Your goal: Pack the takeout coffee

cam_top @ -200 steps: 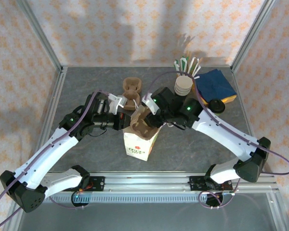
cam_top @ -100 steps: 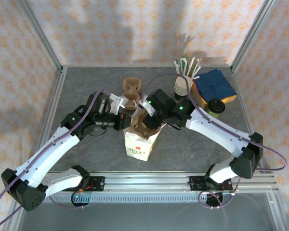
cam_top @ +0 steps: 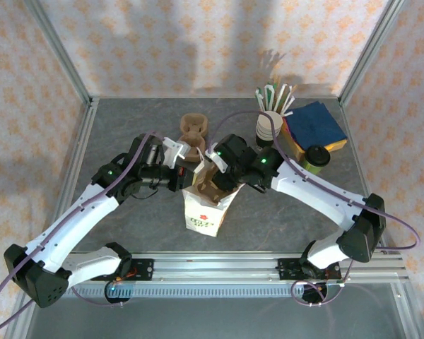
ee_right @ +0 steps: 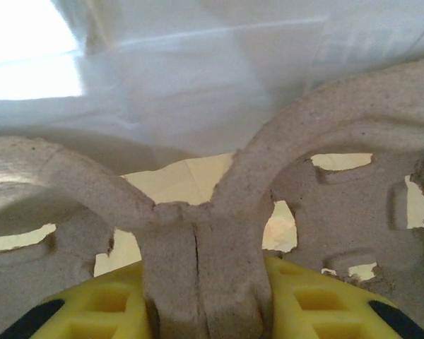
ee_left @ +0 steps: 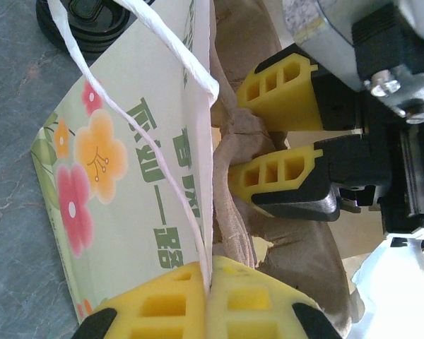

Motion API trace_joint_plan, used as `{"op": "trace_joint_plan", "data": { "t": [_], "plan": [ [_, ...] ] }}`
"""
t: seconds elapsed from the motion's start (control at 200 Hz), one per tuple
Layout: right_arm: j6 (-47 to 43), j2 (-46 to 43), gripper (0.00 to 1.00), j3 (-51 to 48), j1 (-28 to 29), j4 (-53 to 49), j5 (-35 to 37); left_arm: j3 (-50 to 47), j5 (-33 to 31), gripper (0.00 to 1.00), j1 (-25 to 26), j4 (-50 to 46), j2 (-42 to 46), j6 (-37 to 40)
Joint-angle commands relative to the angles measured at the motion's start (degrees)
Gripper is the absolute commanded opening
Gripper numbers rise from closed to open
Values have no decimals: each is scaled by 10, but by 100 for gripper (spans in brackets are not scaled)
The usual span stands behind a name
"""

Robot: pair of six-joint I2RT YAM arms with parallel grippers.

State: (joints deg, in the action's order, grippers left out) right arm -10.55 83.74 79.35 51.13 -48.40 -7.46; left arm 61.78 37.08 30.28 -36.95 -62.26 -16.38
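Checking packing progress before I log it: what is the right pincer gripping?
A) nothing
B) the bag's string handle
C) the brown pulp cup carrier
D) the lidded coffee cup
C: the right pincer clamps the middle rib of the brown pulp cup carrier at the mouth of the paper bag, while the lidded coffee cup stands apart on the table.

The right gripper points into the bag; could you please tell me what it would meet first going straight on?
Past the cup carrier it already grips, the right gripper would probably meet the white inside of the paper bag first, though depth is unclear.
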Motion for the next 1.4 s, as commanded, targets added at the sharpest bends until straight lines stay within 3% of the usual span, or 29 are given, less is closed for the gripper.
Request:
{"op": "trace_joint_plan", "data": {
  "t": [0.0, 0.31, 0.746, 0.991, 1.391],
  "plan": [
    [13, -4, 34, 13, -3, -40, 23, 16, 21, 0, 3, -18, -1, 17],
    [2, -38, 35, 69, -4, -37, 23, 12, 14, 0, 4, -22, -8, 22],
    [3, -74, 35, 45, -4, 7, 53, 13, 19, 0, 3, -29, -13, 39],
    [4, -56, 35, 34, -3, 1, 94, 12, 30, 0, 3, -24, -15, 43],
    [3, -34, 35, 2, -4, -1, 93, 16, 35, 0, 3, -22, -20, 44]
  ]
}}
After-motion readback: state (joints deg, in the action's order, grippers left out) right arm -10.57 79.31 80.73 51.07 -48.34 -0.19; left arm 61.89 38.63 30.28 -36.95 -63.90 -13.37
